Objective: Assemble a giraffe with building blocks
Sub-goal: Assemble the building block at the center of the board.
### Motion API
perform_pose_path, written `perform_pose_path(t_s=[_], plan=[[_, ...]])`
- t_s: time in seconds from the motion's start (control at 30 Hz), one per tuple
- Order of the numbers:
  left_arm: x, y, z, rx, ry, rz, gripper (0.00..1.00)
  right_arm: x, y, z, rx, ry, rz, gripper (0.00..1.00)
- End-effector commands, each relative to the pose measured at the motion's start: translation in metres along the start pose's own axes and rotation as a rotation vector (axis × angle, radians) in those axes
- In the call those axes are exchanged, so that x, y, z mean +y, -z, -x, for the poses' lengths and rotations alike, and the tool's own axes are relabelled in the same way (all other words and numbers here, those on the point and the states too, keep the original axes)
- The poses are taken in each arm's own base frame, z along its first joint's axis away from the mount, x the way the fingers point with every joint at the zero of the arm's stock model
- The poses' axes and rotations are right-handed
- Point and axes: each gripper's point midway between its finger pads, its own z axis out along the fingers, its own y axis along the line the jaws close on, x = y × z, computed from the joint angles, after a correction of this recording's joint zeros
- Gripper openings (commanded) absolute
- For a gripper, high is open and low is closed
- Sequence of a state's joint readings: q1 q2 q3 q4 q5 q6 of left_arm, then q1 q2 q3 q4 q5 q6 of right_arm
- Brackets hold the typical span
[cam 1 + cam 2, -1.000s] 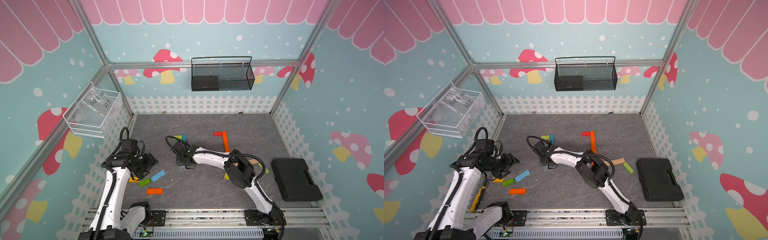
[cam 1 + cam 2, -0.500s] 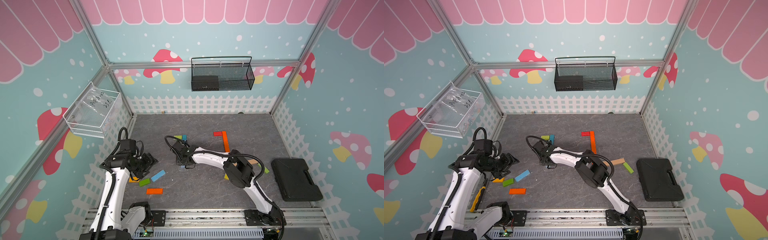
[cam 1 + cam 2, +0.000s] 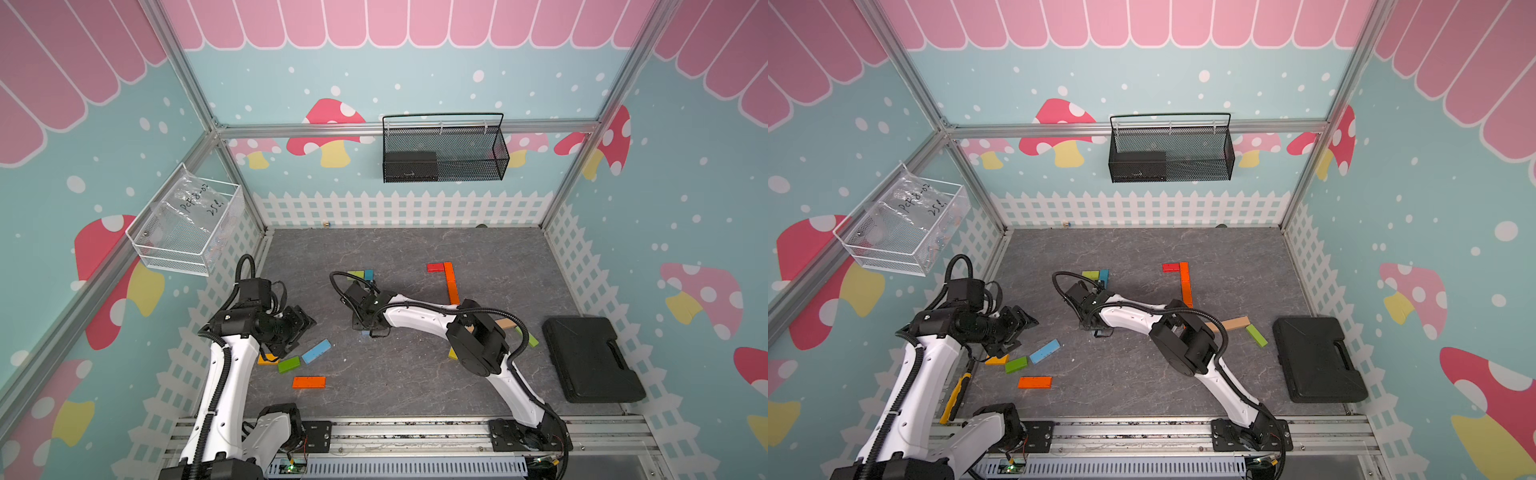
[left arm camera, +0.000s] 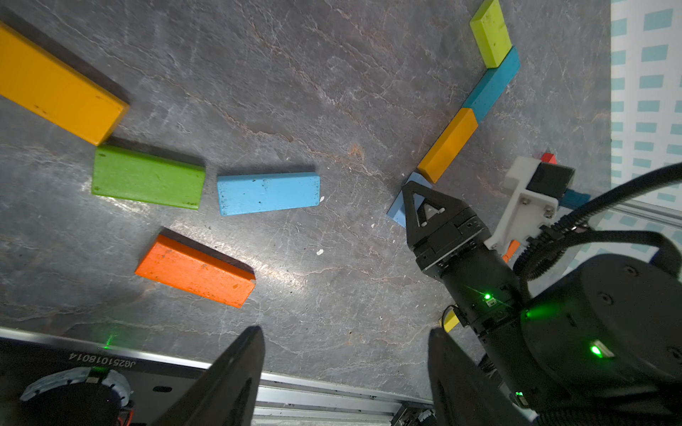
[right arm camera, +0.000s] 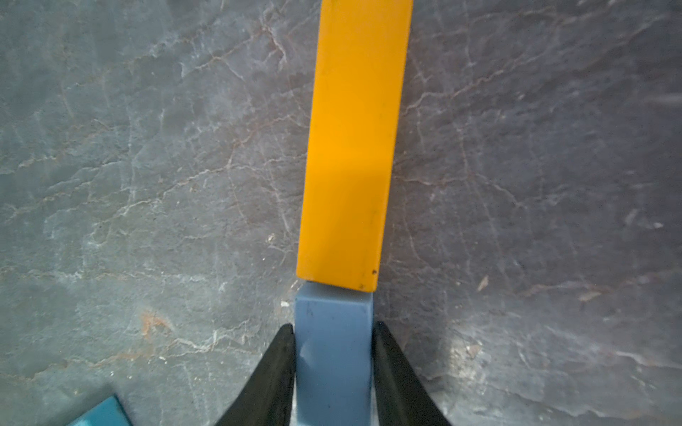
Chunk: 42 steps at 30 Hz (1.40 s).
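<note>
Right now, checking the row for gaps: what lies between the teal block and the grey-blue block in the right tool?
One yellow-orange block, in line with both, seen in the left wrist view.

The grey-blue block point(image 5: 332, 357) (pinched by 2 fingers of the right gripper point(image 5: 334, 326)) runs off the frame edge.

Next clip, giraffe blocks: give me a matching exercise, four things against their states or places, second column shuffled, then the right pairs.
Things
1. left claw
2. right claw
3. red block
4. black case

States or places
A. meets the far end of the long orange bar at a corner
B. open, holding nothing
C. lying closed, flat on the mat
D. shut on the grey-blue block

Pairs: 1-B, 2-D, 3-A, 4-C
</note>
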<state>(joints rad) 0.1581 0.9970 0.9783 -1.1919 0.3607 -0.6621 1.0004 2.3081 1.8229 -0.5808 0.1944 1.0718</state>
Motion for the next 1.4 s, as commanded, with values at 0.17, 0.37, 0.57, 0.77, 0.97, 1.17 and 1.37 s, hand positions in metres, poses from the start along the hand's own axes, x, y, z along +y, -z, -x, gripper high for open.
perform_pose_path(t_s=[0.17, 0.37, 0.57, 0.77, 0.97, 1.17, 1.37], plan=[[-0.006, 0.008, 0.005, -0.024, -0.022, -0.030, 0.73, -0.014, -0.018, -0.004, 0.022, -0.043, -0.054, 0.39], [-0.007, 0.009, 0.006, -0.026, -0.023, -0.030, 0.73, -0.016, -0.020, -0.002, 0.020, -0.053, -0.054, 0.39], [-0.005, 0.008, 0.007, -0.024, -0.021, -0.026, 0.73, -0.017, -0.024, -0.002, 0.025, -0.054, -0.054, 0.33], [-0.005, 0.007, 0.009, -0.025, -0.019, -0.022, 0.73, -0.015, -0.023, 0.000, 0.020, -0.053, -0.050, 0.29], [-0.004, 0.007, 0.009, -0.026, -0.019, -0.020, 0.73, -0.014, -0.024, 0.001, 0.018, -0.055, -0.048, 0.30], [-0.004, 0.007, 0.009, -0.026, -0.019, -0.018, 0.73, -0.013, -0.022, 0.002, 0.016, -0.053, -0.043, 0.43], [-0.002, 0.007, 0.009, -0.030, -0.016, -0.015, 0.73, -0.010, -0.011, 0.009, -0.006, -0.046, -0.032, 0.53]])
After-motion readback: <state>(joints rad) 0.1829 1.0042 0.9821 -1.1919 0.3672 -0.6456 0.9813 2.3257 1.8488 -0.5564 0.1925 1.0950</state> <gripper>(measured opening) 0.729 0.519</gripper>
